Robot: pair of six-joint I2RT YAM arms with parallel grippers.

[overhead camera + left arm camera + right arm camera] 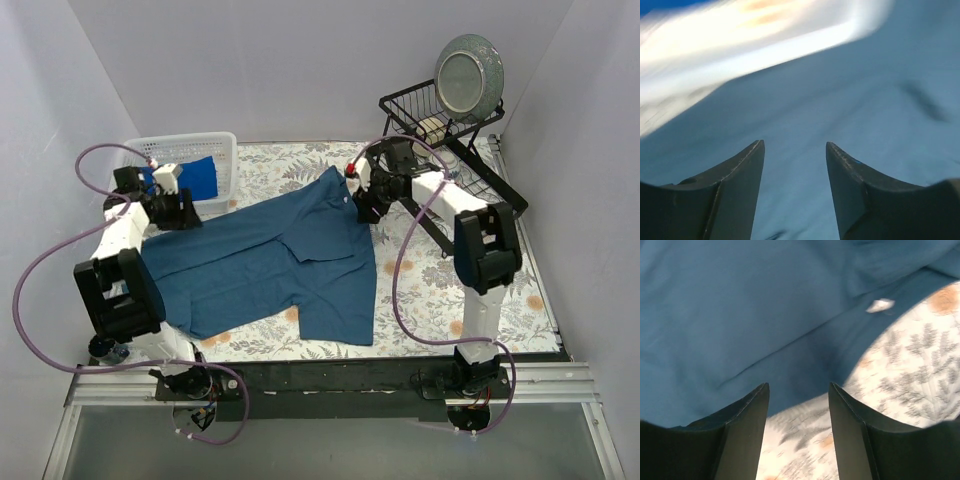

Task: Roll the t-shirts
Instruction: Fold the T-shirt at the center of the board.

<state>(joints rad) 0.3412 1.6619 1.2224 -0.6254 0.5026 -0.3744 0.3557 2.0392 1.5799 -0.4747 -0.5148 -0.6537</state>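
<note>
Left claw (795, 150), right claw (798, 390) open over t-shirt (270, 260).

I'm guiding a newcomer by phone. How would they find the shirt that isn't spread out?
On the floral table, go to the far left corner, where a white mesh basket stands. The royal blue t-shirt lies inside it, brighter than the dark teal t-shirt spread flat across the table.

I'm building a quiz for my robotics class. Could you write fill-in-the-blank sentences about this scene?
1. The royal blue t-shirt lies in the ____ basket.
2. The plate stands in the ____ dish rack.
3. The right gripper, above the dark teal t-shirt's edge, is ____.

Missing words: white; black; open.
</note>
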